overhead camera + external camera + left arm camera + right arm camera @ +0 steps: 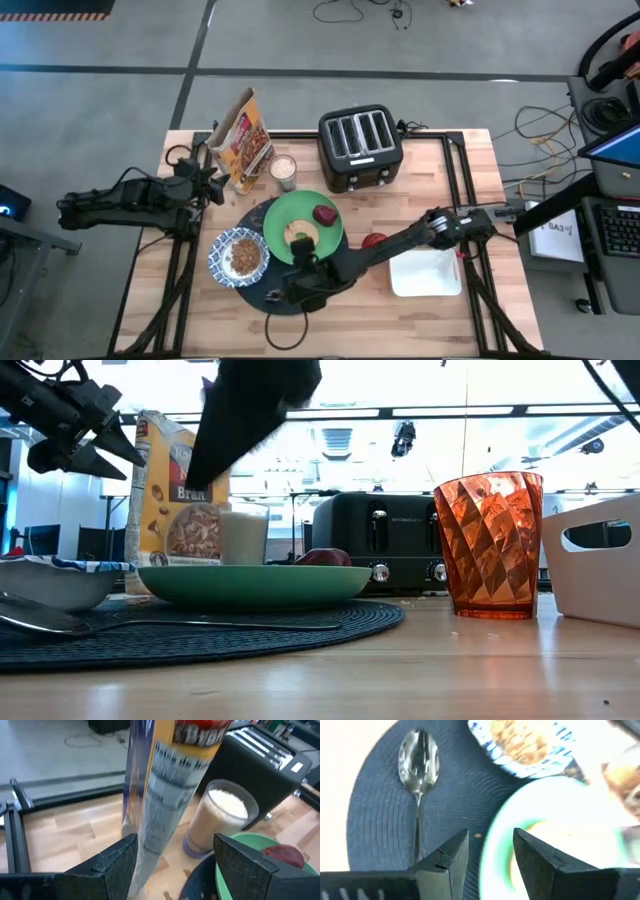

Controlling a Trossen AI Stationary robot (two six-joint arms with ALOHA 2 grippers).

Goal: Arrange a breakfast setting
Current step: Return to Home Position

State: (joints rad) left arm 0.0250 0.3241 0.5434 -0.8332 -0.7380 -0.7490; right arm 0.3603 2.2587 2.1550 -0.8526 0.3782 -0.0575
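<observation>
The right end effector (490, 839) hung open and empty above the near rim of the green plate (285, 212). Beside that rim the metal spoon (418, 772) lay flat on the round dark placemat (372, 835). Its long axis ran along the plate's edge, with its bowl end toward the blue-and-white patterned bowl (218, 262). Bare worktop (430, 320) lay nearer me. The left end effector (207, 181) waited well back, open.

Both arms (110, 205) were matte black, segmented links. The left claw (175, 851) and right claw (491, 845) carried black wedge-shaped fingers (107, 865).
</observation>
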